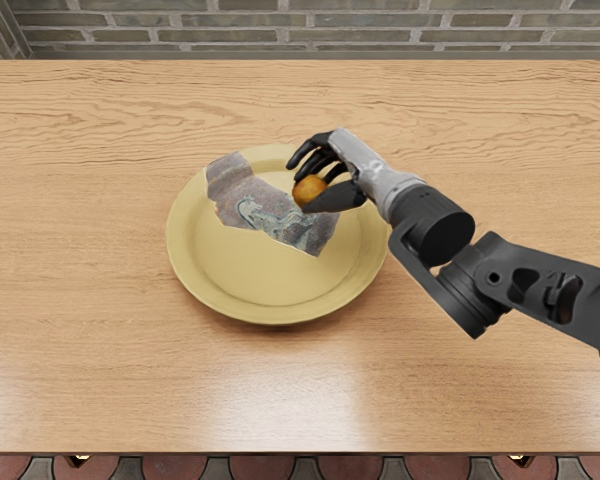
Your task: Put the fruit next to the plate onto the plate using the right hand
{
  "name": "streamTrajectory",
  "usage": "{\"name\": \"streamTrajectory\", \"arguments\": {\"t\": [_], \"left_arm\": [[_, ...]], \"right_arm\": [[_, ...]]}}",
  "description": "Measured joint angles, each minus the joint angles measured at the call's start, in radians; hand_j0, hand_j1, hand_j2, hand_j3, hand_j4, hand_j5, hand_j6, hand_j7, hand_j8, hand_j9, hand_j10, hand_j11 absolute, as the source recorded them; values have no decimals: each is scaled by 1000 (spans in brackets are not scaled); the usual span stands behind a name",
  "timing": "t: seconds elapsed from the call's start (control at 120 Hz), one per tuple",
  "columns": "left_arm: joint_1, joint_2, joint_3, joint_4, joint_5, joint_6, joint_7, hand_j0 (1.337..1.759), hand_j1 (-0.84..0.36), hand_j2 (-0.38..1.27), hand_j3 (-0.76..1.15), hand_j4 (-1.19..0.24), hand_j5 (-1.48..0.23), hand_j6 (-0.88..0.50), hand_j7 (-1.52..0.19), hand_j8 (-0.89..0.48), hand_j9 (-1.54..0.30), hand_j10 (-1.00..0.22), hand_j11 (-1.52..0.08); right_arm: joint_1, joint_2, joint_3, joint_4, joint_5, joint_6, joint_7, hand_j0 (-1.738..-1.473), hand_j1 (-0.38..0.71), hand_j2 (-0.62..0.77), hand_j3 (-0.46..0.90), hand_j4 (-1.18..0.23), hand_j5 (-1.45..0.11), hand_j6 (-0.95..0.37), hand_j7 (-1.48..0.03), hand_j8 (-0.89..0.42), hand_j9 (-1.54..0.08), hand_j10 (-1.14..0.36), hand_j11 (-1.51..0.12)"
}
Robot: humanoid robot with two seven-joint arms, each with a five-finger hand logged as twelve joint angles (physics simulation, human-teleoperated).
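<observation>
A round yellow plate [240,275] lies on the middle of the wooden table. A grey, stone-textured patch [265,210] lies across its upper part. My right hand [318,178] reaches in from the right and hangs over the plate's upper right rim. Its black fingers are curled around a small orange fruit [309,190], which sits between fingers and thumb just above the plate. The left arm does not show.
The wooden table [100,150] stretches wide on all sides of the plate. A brick wall [300,25] runs along the far edge. My right forearm [500,280] crosses the table's right side.
</observation>
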Motion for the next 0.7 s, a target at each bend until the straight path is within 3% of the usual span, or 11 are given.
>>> {"name": "streamTrajectory", "arguments": {"t": [0.558,0.7], "left_arm": [[0,0,0,0,0,0,0,1658,349,0,0,0,0,0,0,0,0,0,0],[0,0,0,0,0,0,0,1658,349,0,0,0,0,0,0,0,0,0,0]], "right_arm": [[-71,72,-2,-16,-32,-5,0,-1657,283,141,0,-608,-811,-659,-800,-438,-809,-494,-801],[-75,78,0,-16,-74,-25,0,-1658,17,63,0,-347,-461,-372,-455,-262,-460,-289,-456]]}}
